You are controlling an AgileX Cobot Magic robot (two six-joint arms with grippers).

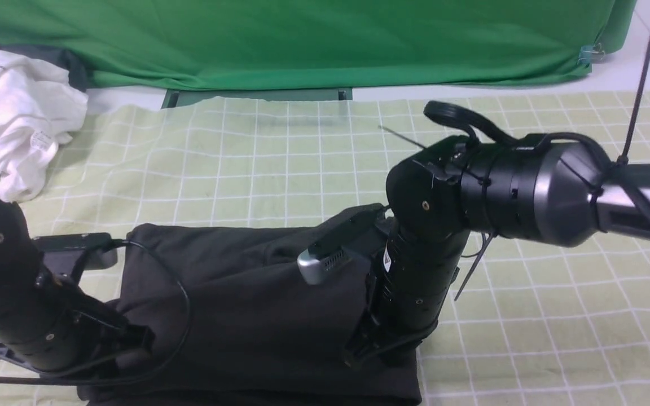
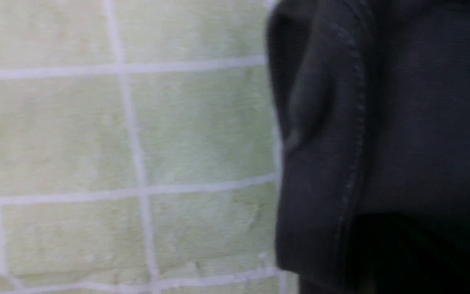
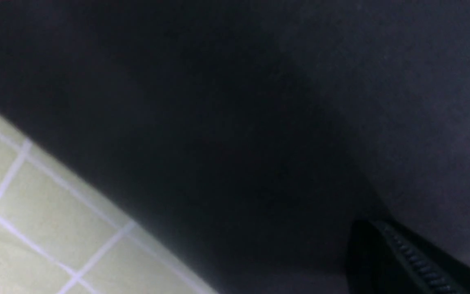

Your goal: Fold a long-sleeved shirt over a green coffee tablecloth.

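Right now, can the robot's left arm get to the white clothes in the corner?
Probably not right away. The left gripper is down low at the near edge of the black shirt, shut, with nothing in it. The white garment lies far back on that side, over open checked tablecloth, so nothing blocks it.

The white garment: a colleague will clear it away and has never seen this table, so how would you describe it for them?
Start from the pale yellow-green checked tablecloth that covers the table, with the plain deep-green fabric behind it. At the cloth's far left corner lies the white garment, crumpled in a heap. It is the only white item; the black shirt lies near the robot, between its arms.
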